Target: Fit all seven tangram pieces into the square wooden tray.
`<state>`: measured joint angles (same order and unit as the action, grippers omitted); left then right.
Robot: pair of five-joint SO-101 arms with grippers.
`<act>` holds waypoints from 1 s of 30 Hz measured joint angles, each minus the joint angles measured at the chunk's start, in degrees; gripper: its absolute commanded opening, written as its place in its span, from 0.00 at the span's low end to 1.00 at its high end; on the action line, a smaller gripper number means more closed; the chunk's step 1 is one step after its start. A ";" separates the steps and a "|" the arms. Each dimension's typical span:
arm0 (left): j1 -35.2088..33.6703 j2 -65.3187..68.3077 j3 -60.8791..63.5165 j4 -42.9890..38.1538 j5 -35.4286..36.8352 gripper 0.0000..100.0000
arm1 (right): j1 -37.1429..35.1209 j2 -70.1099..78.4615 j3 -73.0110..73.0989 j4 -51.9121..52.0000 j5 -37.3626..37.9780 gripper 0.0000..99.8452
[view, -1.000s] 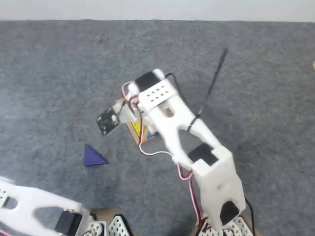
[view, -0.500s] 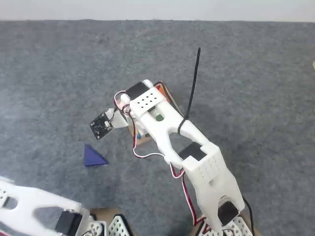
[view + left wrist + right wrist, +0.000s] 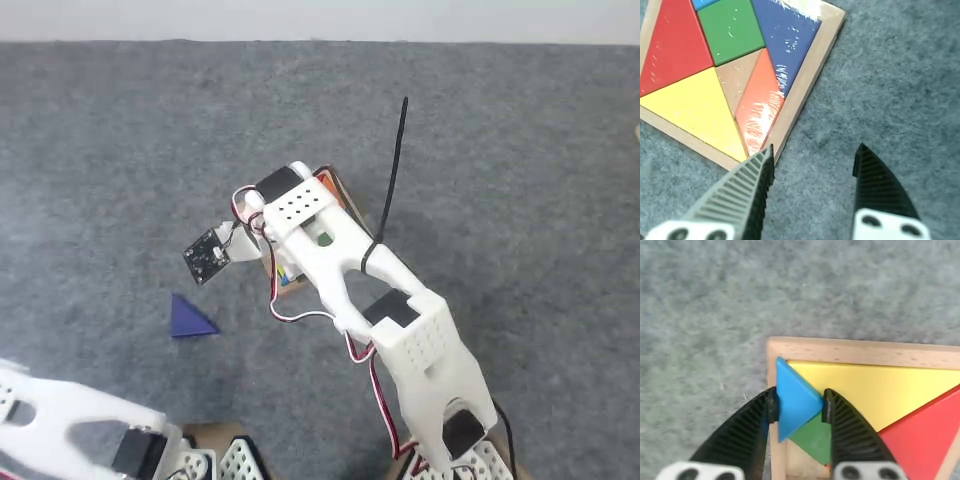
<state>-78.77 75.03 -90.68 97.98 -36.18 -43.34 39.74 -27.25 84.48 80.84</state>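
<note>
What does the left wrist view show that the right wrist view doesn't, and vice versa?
Left wrist view: an orange piece, a plain wood-coloured triangle beside it, a dark blue triangle, and the left claw, open, at the edge of the wooden tray. Right wrist view: the right claw opening around a light blue triangle. Both: the wooden tray, a yellow piece, a red piece, a green piece, grey carpet.

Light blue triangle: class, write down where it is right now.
In the right wrist view, the light blue triangle is between the fingers of the opening right gripper at a corner of the wooden tray, next to the yellow triangle and overlapping the green square.
</note>
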 measured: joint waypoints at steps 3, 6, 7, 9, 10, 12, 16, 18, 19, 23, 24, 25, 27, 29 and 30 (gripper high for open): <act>0.00 0.00 0.00 0.00 0.00 0.25 | 0.00 0.00 0.00 0.09 -0.09 0.22; 0.00 0.00 0.00 0.00 0.00 0.25 | 0.00 0.00 0.00 0.18 -0.18 0.21; 0.00 0.00 0.00 0.00 0.00 0.25 | 0.00 0.00 0.00 0.18 -0.18 0.20; 0.00 0.00 0.00 0.00 0.00 0.25 | 0.00 0.00 0.00 0.18 -0.18 0.20; 0.00 0.00 0.00 0.00 0.00 0.25 | 0.00 0.00 0.00 0.18 -0.18 0.20; 0.00 0.00 0.00 0.00 0.00 0.25 | 0.00 0.00 0.00 0.18 -0.18 0.20; 0.00 0.00 0.00 0.00 0.00 0.25 | 0.00 0.00 -1.23 0.18 -2.81 0.17; 0.00 0.00 0.00 0.00 0.00 0.25 | -0.79 0.00 -2.81 0.18 -8.79 0.15; 0.00 0.00 0.00 0.00 0.00 0.25 | -2.11 0.00 -3.25 0.18 -12.57 0.14; 0.00 0.00 0.00 0.00 0.00 0.25 | -11.60 0.00 -4.04 0.09 -28.66 0.13; 0.00 0.00 0.00 0.00 0.00 0.25 | -14.07 0.00 -4.13 -0.18 -31.91 0.14; 0.00 0.00 0.00 0.00 0.00 0.25 | -16.62 0.00 -4.13 -0.70 -34.81 0.15; -0.26 0.00 0.00 0.00 0.00 0.25 | -20.84 0.00 -4.13 -1.41 -38.42 0.18; -1.05 0.00 0.00 0.00 0.00 0.25 | -23.38 0.00 -4.13 -2.11 -39.56 0.21; -1.41 0.00 0.00 0.00 0.00 0.25 | -24.00 0.00 -4.13 -2.37 -39.91 0.21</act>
<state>-80.18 75.03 -90.68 97.98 -36.18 -67.34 39.74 -31.38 82.11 40.92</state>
